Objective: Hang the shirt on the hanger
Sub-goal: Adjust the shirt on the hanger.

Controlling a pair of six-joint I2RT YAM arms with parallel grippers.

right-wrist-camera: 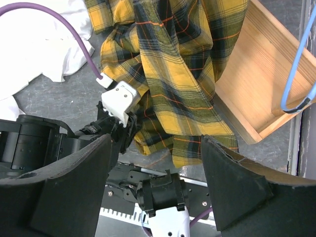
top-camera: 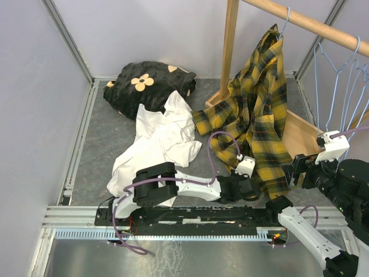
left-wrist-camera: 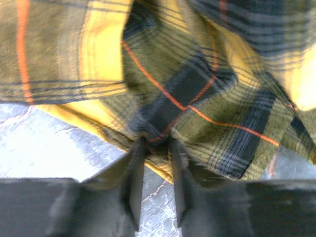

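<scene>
The yellow-and-black plaid shirt hangs by its collar from a pale-blue hanger, of which only the hook shows, hooked over the wooden rail. Its lower part drapes onto the rack's base and the table. My left gripper lies low at the shirt's front hem. In the left wrist view the gripper has closed on a bunched fold of the hem. My right gripper hovers to the right of the hem, open, with nothing between its fingers; it looks down on the shirt.
A white garment and a black cloth with cream flowers lie on the left of the table. The wooden rack's rail, post and base stand at the back right. Spare blue hangers hang on the right.
</scene>
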